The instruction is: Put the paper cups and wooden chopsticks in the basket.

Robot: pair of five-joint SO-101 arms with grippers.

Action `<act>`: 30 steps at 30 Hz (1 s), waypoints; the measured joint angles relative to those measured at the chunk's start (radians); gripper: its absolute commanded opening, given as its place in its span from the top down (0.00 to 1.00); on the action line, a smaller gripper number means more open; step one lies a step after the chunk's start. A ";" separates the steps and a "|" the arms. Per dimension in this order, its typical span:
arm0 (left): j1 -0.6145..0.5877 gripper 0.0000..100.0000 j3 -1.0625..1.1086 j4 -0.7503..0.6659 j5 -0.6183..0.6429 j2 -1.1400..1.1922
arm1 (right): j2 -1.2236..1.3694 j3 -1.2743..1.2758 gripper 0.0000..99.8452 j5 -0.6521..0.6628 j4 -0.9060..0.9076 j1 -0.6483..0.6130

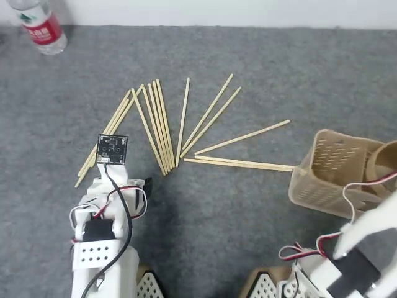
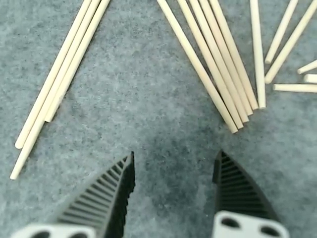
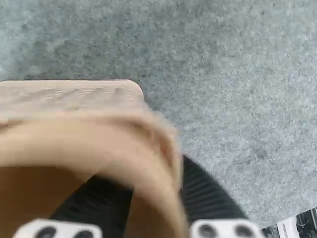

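Several wooden chopsticks (image 1: 160,124) lie fanned out on the grey carpet, and a pair (image 1: 242,163) points toward the tan basket (image 1: 322,180) at the right. My left gripper (image 2: 173,168) hovers open just short of the near ends of one bundle (image 2: 218,64), with nothing between its fingers. Another bundle (image 2: 59,74) lies to its side. My right gripper (image 3: 148,193) is opening around the wall of a brown paper cup (image 3: 89,144), one finger inside and one outside. In the high view that cup (image 1: 383,160) sits at the basket's far right end.
A plastic water bottle (image 1: 40,25) with a red label stands at the back left corner. The basket rim (image 3: 69,91) lies just beyond the cup. Bare carpet stretches between the two arm bases and in front of the basket.
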 measured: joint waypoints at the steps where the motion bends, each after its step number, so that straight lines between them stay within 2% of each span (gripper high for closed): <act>1: 0.000 0.76 0.000 0.000 0.000 0.000 | -0.003 0.000 0.67 -0.005 0.000 0.000; 8: 0.000 0.76 0.000 0.000 0.000 0.000 | -0.132 -0.091 0.71 -0.006 -0.014 -0.057; 16: 0.000 0.76 0.000 0.000 0.000 0.000 | -0.354 -0.227 0.71 -0.006 -0.014 -0.209; 20: 0.000 0.76 0.000 0.000 0.000 0.000 | -0.437 -0.233 0.71 -0.006 0.000 -0.361; 27: 0.000 0.76 0.000 0.000 0.000 0.000 | -0.460 -0.233 0.71 -0.006 0.117 -0.767; 30: 0.000 0.76 0.000 0.000 0.000 0.000 | -0.451 -0.206 0.71 -0.003 0.138 -0.901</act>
